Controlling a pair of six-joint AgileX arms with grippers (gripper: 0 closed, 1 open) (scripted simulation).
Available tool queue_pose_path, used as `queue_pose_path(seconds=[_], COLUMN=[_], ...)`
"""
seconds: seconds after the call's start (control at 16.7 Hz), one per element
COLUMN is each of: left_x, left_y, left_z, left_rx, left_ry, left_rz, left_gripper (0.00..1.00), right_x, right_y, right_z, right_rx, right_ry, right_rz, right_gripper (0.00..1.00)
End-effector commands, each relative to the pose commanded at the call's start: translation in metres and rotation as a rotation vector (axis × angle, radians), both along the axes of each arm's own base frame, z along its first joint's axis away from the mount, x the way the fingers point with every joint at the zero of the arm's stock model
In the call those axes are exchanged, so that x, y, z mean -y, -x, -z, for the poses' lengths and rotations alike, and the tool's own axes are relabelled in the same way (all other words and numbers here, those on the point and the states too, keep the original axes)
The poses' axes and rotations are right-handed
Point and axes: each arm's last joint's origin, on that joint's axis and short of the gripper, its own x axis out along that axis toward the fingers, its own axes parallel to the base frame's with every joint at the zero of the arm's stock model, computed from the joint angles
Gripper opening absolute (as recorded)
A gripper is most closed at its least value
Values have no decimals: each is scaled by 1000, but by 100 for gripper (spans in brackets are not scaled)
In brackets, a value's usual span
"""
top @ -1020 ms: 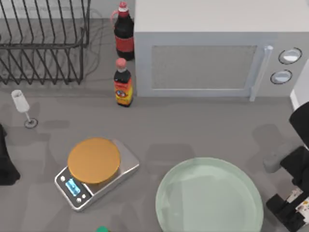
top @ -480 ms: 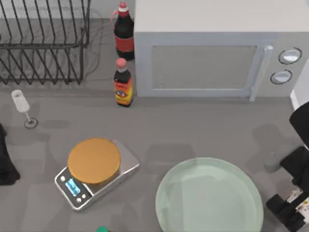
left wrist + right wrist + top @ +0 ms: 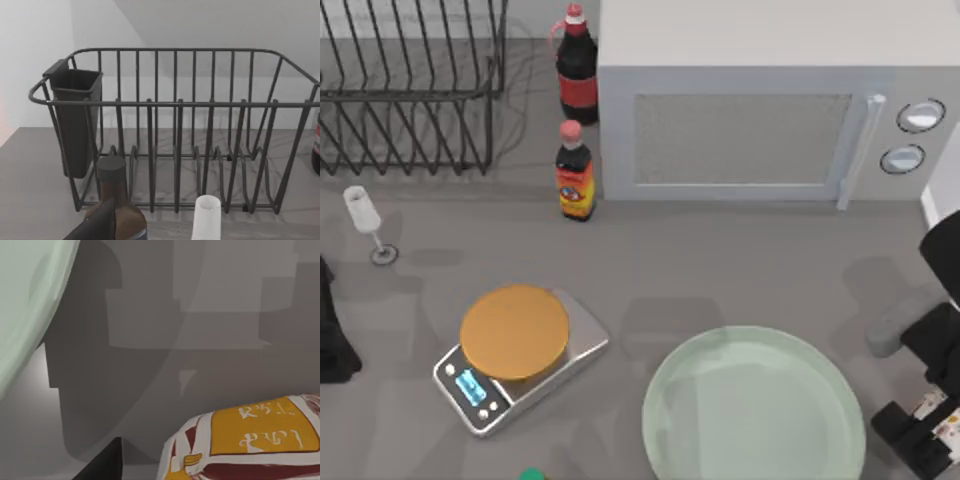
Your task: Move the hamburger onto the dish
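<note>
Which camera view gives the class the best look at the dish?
The top view: the dish appears nearly whole, lying bare on the table beside the scale. The right wrist view catches a curved slice of its rim. The left wrist view faces the wire rack.

The dish (image 3: 753, 405) runs off the bottom edge in the top view, so its near rim is lost. The right arm's pincer (image 3: 928, 425) is chopped by the right edge, can't tell how its fingers stand. The hamburger (image 3: 245, 440) is half out of the right wrist view (wrapper print large, but can't read what it says). A green something (image 3: 531, 475) barely peeks in at the bottom edge.
</note>
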Motion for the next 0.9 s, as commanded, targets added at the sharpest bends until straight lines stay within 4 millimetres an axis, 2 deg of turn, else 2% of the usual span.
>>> queue_pose_path(seconds=[0.06,0.12,0.24,0.36,0.72,0.9], left_x=[0,0,0,0,0,0], left_y=[0,0,0,0,0,0], left_z=[0,0,0,0,0,0], left_rx=[0,0,0,0,0,0], left_ry=[0,0,0,0,0,0], left_rz=[0,0,0,0,0,0], left_gripper=[100,100,100,100,100,100], right_x=[0,0,-1,-3,-1,0], right_y=[0,-1,-3,-7,-4,-1], right_z=[0,-22,-26,-39,-104,-122], right_rx=[0,24,27,31,4,24], right_ry=[0,-20,-21,-23,-14,-20], right_rz=[0,3,-1,-3,1,3], right_gripper=[0,0,0,0,0,0])
